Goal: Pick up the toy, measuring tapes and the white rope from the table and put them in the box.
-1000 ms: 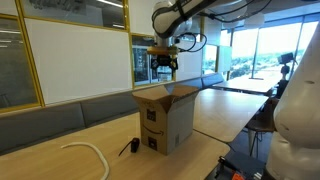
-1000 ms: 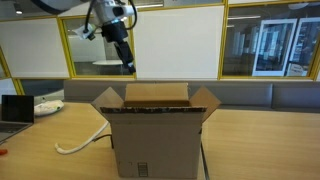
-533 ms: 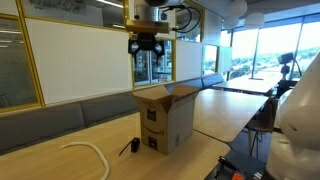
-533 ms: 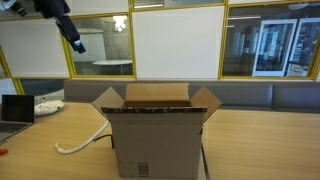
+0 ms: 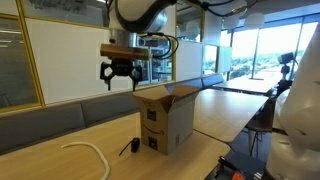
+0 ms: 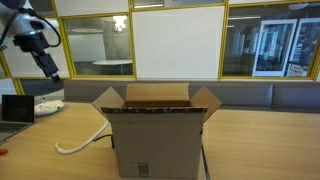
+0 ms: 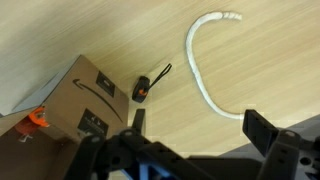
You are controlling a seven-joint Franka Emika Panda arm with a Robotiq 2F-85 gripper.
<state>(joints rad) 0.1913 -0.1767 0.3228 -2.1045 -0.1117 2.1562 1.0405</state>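
Note:
The brown box (image 5: 165,118) (image 6: 155,135) (image 7: 75,100) stands with its top flaps open. My gripper (image 5: 120,74) (image 6: 50,68) (image 7: 197,125) hangs high in the air beside it, open and empty. The white rope (image 5: 92,152) (image 6: 84,140) (image 7: 203,62) lies curved on the table below the gripper. A black and orange-red measuring tape (image 7: 143,88) (image 5: 128,148) lies on the table between the rope and the box. Another orange-red piece (image 7: 38,117) shows inside the box. The toy is out of view.
The wooden table (image 5: 60,160) (image 6: 260,140) runs along a bench below glass walls. A laptop (image 6: 12,108) and a white object (image 6: 47,105) sit at the table's far end. More tables (image 5: 240,88) stand near the windows.
The gripper has swung away from above the box, out over the table on the rope's side, and come down a little. It stayed open. Nothing on the table moved.

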